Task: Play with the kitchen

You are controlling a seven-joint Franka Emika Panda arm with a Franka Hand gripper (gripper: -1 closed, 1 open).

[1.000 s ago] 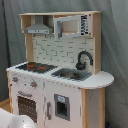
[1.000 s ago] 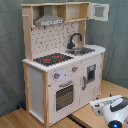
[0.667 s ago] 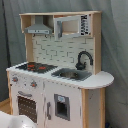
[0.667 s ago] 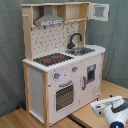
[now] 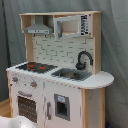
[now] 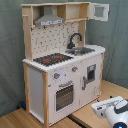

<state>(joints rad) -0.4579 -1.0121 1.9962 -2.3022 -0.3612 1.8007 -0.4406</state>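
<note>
The kitchen (image 5: 60, 85) is a white and light-wood toy unit that fills both exterior views. On its worktop lie a black-red hob (image 5: 37, 66), a sink (image 5: 72, 75) and a black faucet (image 5: 83, 59). A grey hood (image 5: 37, 29) hangs above the hob, and the oven door (image 5: 27, 107) below it is closed. The second exterior view also shows the kitchen (image 6: 45, 85), its hob (image 6: 52, 59), faucet (image 6: 75, 40) and oven door (image 6: 64, 96). My gripper (image 6: 107, 107), at the white arm's end, sits low at the second exterior view's right, apart from the kitchen front.
An upper cabinet door (image 6: 100, 11) stands open at the top right of the second exterior view. The kitchen stands on a wooden tabletop (image 6: 15, 119) in front of a grey curtain (image 6: 10, 50). A white part of the arm (image 5: 15, 122) shows at the first exterior view's bottom left.
The white arm end has drifted slightly toward the second exterior view's lower right corner. The kitchen is unchanged.
</note>
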